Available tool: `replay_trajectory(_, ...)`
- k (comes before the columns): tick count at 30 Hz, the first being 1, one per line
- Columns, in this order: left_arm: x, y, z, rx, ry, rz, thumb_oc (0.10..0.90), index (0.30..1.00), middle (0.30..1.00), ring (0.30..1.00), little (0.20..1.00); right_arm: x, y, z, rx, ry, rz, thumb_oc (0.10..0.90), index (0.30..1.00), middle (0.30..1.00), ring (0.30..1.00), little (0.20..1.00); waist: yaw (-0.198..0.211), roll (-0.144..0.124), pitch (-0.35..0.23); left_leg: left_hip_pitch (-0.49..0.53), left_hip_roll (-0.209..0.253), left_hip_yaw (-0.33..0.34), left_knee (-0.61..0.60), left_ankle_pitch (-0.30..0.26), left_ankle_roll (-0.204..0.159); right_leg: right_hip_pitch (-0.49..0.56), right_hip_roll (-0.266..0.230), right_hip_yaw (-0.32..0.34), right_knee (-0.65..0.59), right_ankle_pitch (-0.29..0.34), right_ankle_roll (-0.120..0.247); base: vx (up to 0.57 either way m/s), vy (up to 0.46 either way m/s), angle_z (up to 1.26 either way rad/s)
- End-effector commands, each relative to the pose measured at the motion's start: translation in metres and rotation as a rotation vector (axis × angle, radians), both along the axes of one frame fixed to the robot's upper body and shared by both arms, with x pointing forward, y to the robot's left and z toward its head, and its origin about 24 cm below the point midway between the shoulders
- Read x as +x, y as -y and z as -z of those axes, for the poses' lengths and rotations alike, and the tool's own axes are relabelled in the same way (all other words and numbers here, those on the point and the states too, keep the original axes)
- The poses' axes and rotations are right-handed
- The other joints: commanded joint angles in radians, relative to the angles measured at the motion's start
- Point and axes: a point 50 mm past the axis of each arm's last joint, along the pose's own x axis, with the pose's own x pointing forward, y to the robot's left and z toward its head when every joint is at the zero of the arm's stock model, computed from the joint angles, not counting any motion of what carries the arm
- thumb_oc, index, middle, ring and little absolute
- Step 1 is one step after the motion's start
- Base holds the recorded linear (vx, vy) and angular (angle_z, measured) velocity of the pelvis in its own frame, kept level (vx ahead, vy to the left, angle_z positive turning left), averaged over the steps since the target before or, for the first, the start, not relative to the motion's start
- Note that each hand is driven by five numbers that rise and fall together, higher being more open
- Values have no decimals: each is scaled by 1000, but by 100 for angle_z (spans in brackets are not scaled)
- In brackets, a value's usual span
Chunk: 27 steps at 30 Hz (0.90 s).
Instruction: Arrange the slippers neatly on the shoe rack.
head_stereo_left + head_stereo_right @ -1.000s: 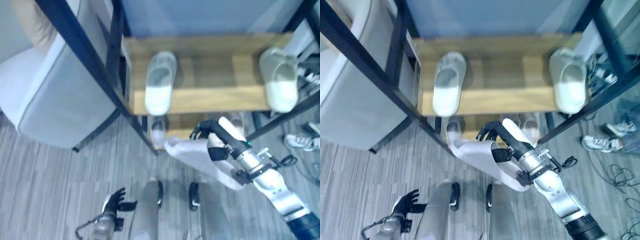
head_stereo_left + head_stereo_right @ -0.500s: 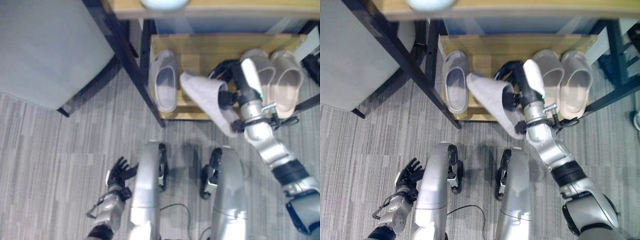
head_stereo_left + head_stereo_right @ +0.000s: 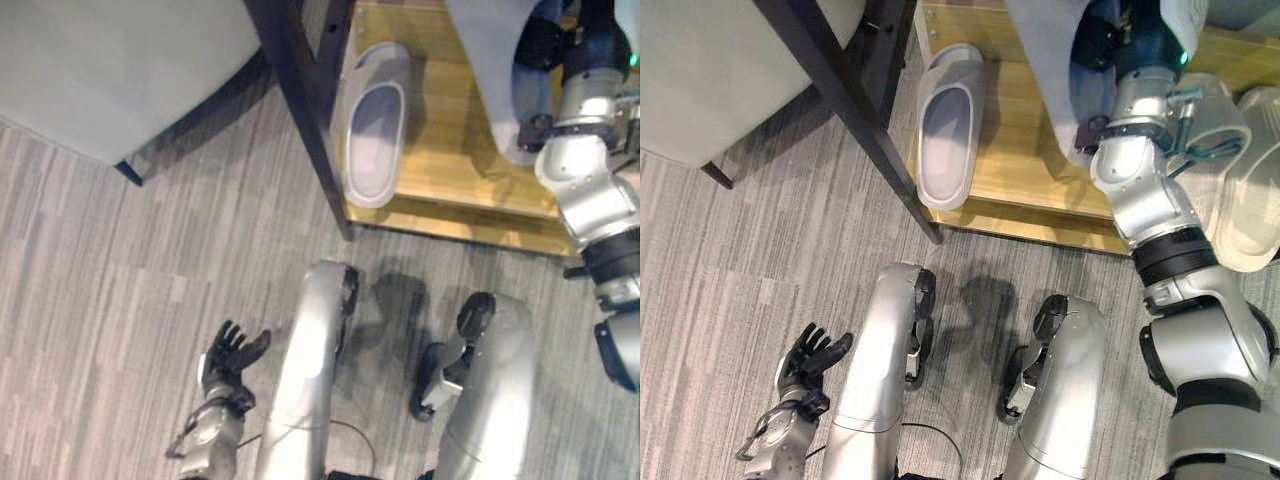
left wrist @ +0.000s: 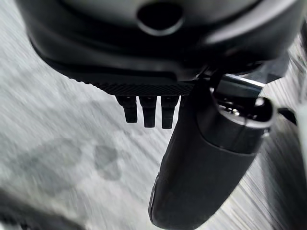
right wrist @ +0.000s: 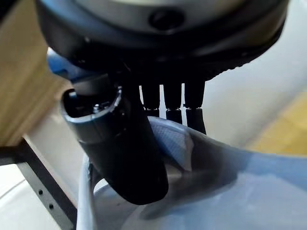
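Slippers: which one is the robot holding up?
The grey slipper pinched in the right hand, above the wooden shelf. The other grey slipper lies flat on it.

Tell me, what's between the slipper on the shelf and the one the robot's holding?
Just bare wooden shelf between the grey slipper and the held slipper, seen in both eye views.

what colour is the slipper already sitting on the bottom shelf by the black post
Pale grey, on the wooden shelf; the slipper shows best in the right eye view.
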Motion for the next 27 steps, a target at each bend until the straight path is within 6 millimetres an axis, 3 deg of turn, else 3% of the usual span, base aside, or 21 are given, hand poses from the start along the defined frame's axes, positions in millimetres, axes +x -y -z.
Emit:
replay_trajectory(1, 3, -16, -19, 115, 105, -10, 800, 900, 900, 900, 900, -37, -18, -55, 32, 325, -145, 400, 300, 300, 300, 300, 24, -30, -20, 33, -7, -93, 31, -114, 44, -4, 0, 38, 8, 73, -42, -1, 31, -4)
replay_trajectory(6, 9, -15, -17, 135, 90, -9, 800, 900, 900, 900, 900, -35, -17, -35, 72, 293, -169, 400, 300, 300, 300, 300, 6, -31, -20, 33, -4, -89, 47, -117, 40, -5, 7, 46, 25, 71, -44, -5, 22, -5)
replay_trajectory(9, 10, -11, -11, 111, 71, -14, 800, 900, 900, 900, 900, -28, -14, -15, 56, 231, -122, 400, 300, 300, 300, 300, -10, -35, -20, 33, -2, -85, 55, -116, 38, -9, 12, 55, 35, 65, -46, -3, 5, -2)
replay_trajectory(13, 11, -12, -11, 114, 71, -12, 800, 900, 900, 900, 900, -17, -5, -4, 68, 165, -63, 400, 300, 300, 300, 300, -13, -32, -20, 33, -3, -88, 68, -115, 35, -11, 14, 55, 47, 58, -50, 0, 0, 0)
replay_trajectory(17, 11, -16, -10, 129, 60, -22, 800, 900, 900, 900, 900, -14, -12, -15, 105, 188, -85, 400, 300, 300, 300, 300, -8, -30, -20, 33, -1, -90, 71, -112, 32, -12, 12, 54, 51, 56, -55, 0, 0, 0)
replay_trajectory(23, 7, -21, -3, 147, 4, -15, 800, 900, 900, 900, 900, -8, -46, -36, 57, 185, -155, 408, 312, 312, 312, 312, 0, -35, -20, 33, 0, -94, 77, -106, 28, -15, 15, 53, 56, 63, -56, 0, 0, -1)
replay_trajectory(24, 9, -21, -3, 146, 6, -12, 800, 900, 900, 900, 900, -7, -49, -37, 44, 182, -150, 573, 559, 559, 559, 559, 0, -35, -20, 33, 0, -96, 78, -106, 28, -16, 15, 53, 57, 62, -56, 0, 0, 0)
replay_trajectory(25, 10, -21, -4, 151, 5, -7, 800, 900, 900, 900, 900, -5, -52, -36, 40, 174, -143, 800, 900, 900, 900, 900, -2, -35, -20, 33, -1, -96, 79, -106, 28, -16, 15, 54, 58, 63, -55, 0, 0, 0)
replay_trajectory(27, 11, -20, -3, 157, -1, 9, 800, 900, 900, 900, 900, -3, -52, -33, 47, 164, -133, 800, 900, 900, 900, 900, -5, -36, -20, 33, -1, -96, 81, -106, 27, -14, 13, 54, 59, 63, -54, 0, 0, 0)
